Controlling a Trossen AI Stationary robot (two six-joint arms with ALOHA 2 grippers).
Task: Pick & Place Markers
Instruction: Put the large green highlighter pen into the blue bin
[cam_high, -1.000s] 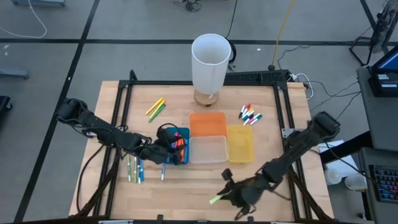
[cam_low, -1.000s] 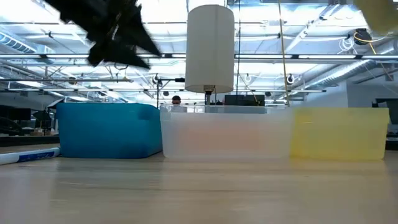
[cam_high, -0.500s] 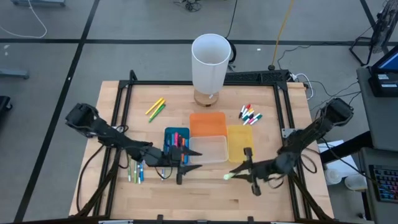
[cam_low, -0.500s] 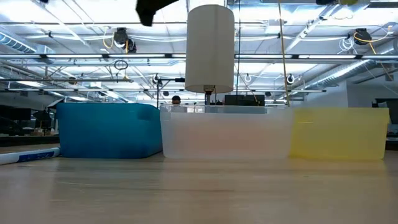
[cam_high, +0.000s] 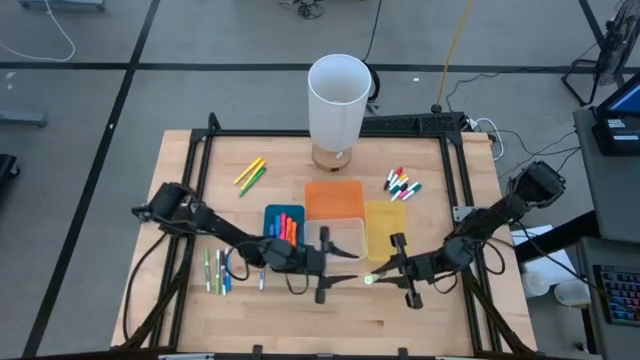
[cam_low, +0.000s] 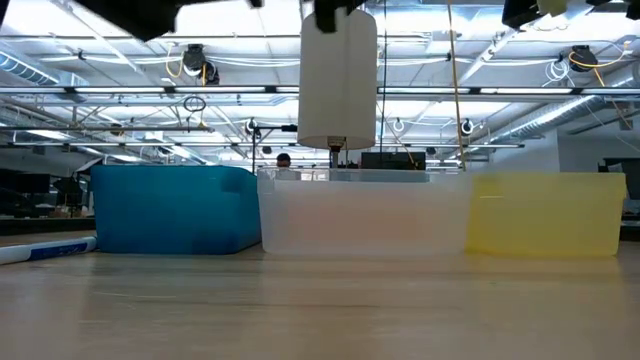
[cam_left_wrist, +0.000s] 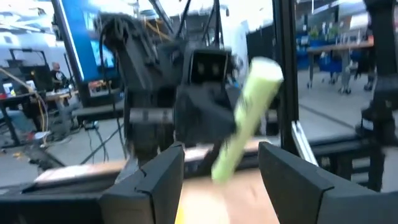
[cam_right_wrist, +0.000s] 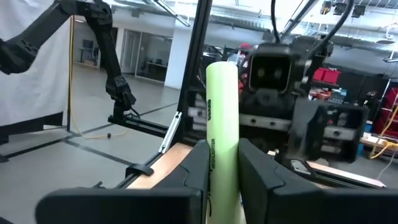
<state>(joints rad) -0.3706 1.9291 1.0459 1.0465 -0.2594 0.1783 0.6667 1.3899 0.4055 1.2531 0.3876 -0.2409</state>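
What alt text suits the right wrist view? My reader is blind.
The right hand grips a light green marker standing upright in front of the left hand, which faces it open a short way off, with a workshop behind.

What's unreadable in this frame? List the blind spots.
- Low view: contents of the blue bin, clear bin and yellow bin, hidden by their walls.
- Low view: both tools, cropped at the top edge.
- Right wrist view: print on the green marker, only partly readable.
- High view: print on the white markers, too small.
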